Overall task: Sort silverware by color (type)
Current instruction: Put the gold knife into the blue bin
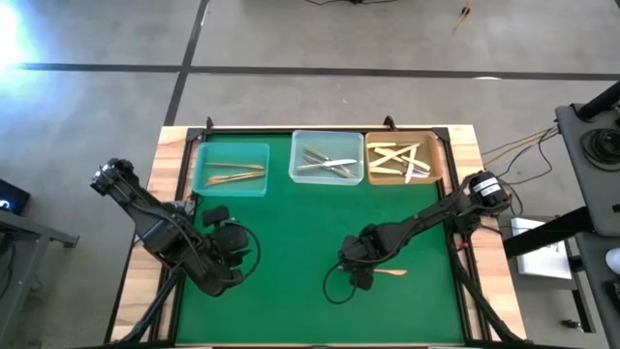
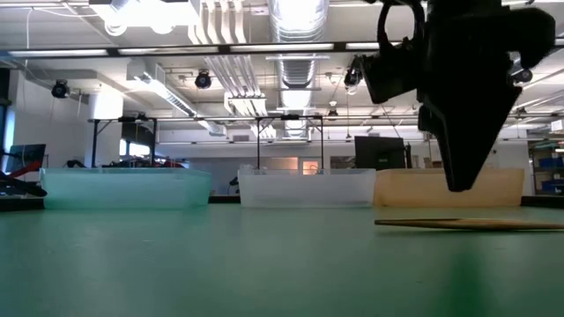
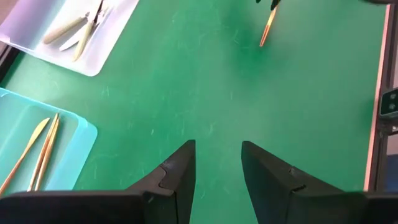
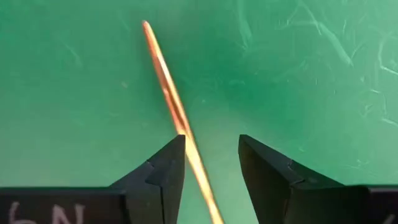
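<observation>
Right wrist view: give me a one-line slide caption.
Right gripper, jaws open, straddling the last golden-bronze piece lying loose on the green mat.

You are looking straight down on the whole worktop (image 1: 291, 252) from the high camera. The low camera is sitting at worktop level, facing the three trays (image 2: 304, 187) along the far edge. Each wrist camera is peering forward between its own fingers; the right one is hovering close over the bronze piece (image 4: 171, 102), which the left wrist and low views are also catching.
</observation>
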{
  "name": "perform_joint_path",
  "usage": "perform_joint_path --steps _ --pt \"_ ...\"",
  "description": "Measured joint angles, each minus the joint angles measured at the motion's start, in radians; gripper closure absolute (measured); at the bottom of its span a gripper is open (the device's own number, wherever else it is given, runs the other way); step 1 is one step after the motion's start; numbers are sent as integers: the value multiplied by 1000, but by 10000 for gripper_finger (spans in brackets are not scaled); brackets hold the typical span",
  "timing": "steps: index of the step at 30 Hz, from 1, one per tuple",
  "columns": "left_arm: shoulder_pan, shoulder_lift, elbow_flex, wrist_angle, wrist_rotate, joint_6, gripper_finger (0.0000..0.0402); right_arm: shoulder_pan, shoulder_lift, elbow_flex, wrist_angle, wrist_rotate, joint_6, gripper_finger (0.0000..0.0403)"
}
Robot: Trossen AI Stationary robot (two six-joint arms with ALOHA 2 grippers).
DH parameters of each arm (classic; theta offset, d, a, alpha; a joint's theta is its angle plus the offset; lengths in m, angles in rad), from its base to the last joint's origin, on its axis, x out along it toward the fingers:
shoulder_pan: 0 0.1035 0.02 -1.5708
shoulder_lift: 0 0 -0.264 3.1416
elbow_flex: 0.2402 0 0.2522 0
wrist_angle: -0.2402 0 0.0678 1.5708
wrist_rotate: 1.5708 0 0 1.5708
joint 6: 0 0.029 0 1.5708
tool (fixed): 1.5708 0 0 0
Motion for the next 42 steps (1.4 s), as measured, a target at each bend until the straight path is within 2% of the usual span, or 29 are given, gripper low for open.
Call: perform_joint_path --steps 8,16,19,23,28,31,35,39,42 --pt "-1 0 -1 0 2 -24 289 3 71 -3 84 -77 -25 259" --pt "-1 0 -2 1 9 -24 289 6 150 0 85 -47 -88 272" --pt "-1 0 -2 3 9 -24 289 6 180 -1 82 -32 -118 294" --pt "-1 0 -2 3 9 -24 289 5 219 -2 77 -23 -119 372" --pt "-1 0 -2 4 8 -24 289 5 255 -2 79 -19 -113 388" --pt "-1 0 -3 3 9 -24 289 8 228 0 85 -15 -111 390" --pt "-1 0 -3 0 13 -24 289 6 114 5 93 7 -120 392" --pt "-4 -1 -3 -8 30 -27 289 -22 -16 1 132 119 -119 393" --pt "-4 -8 -3 -8 30 -36 289 -49 -101 7 229 211 -127 393"
